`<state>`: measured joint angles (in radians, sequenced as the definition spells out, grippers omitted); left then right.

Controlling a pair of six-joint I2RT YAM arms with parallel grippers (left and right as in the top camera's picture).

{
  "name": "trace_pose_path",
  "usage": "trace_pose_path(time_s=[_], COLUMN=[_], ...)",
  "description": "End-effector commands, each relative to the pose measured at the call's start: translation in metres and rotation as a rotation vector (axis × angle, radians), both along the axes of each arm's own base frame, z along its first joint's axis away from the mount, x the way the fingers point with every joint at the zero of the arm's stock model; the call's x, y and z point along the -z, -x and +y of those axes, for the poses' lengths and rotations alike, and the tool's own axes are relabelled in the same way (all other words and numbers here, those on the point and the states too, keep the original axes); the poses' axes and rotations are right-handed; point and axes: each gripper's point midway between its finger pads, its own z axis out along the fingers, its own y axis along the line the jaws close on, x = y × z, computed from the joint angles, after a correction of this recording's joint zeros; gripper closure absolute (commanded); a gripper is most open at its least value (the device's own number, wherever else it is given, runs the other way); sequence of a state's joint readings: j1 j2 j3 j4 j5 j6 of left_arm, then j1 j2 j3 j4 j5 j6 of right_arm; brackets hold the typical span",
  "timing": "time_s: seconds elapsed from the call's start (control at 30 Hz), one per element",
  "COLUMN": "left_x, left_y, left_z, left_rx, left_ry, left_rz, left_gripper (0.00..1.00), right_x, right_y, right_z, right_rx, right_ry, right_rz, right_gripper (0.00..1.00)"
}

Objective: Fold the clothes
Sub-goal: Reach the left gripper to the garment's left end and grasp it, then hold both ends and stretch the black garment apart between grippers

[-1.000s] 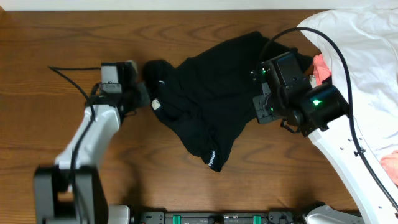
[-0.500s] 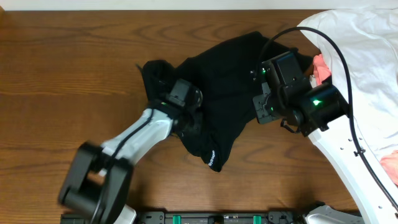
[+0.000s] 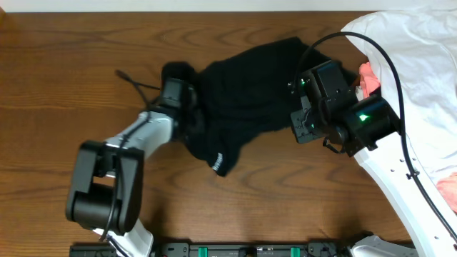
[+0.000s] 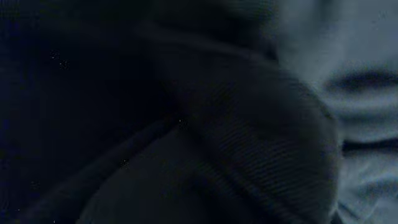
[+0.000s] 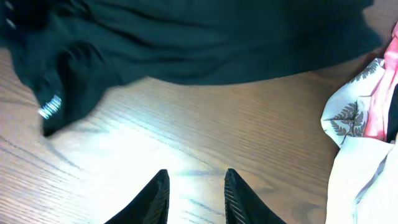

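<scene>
The clothes (image 3: pixel 243 93) are one black garment lying crumpled across the middle of the wooden table, with a small white logo (image 3: pixel 218 160) on the near flap. My left gripper (image 3: pixel 178 96) is buried in the garment's left edge, shut on the fabric. Black cloth (image 4: pixel 249 124) fills the left wrist view and hides the fingers. My right gripper (image 5: pixel 196 174) hovers open over bare wood just right of the garment, with nothing between its fingers. The black garment (image 5: pixel 186 37) lies ahead of it, its logo (image 5: pixel 50 107) at the left.
A large white garment (image 3: pixel 414 50) is heaped at the back right, with coral-pink cloth (image 3: pixel 368 77) beside it and more pink cloth (image 3: pixel 446 187) at the right edge. Leaf-printed white fabric (image 5: pixel 348 118) lies close to my right gripper. Bare wood (image 3: pixel 71 57) spreads to the left.
My left arm swung from the left onto the garment, then drew back left. The logo flap shifted left and back with it. The right arm stayed still.
</scene>
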<state>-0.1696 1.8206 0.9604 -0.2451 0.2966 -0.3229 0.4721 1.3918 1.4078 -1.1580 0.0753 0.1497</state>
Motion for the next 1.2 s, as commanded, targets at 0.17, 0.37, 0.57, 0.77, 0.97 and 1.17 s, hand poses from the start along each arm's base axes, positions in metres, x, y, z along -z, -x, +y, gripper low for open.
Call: trace_pose_path(time_s=[0.17,0.37,0.57,0.77,0.97,1.17], left_x=[0.012,-0.015,-0.047,-0.062,-0.044,-0.017], left_y=[-0.013,-0.028,-0.003,0.041,0.067,0.077], left_z=[0.077,0.086,0.083,0.082,0.081,0.088], left_rx=[-0.148,-0.078,-0.069,-0.117,-0.154,-0.174], left_ry=[-0.055,-0.087,-0.087,-0.076,-0.072,-0.106], left_rz=[0.017,0.011,0.151,0.305,0.4,0.401], left_gripper=[0.94,0.69,0.51,0.42,0.41,0.41], right_x=[-0.003,-0.003,-0.003,-0.004,-0.004,-0.004], right_y=[-0.002,-0.001,-0.002,-0.003,-0.004,-0.004], right_z=[-0.002,-0.002,-0.002,-0.001,-0.001,-0.001], right_rx=[0.02,0.019,0.02,0.019,0.019,0.019], right_ry=[-0.012,-0.011,-0.011,-0.014,-0.015,-0.015], right_rz=[-0.008,-0.007,-0.008,-0.015,-0.017,-0.016], right_gripper=[0.71,0.71,0.71,0.71,0.71,0.7])
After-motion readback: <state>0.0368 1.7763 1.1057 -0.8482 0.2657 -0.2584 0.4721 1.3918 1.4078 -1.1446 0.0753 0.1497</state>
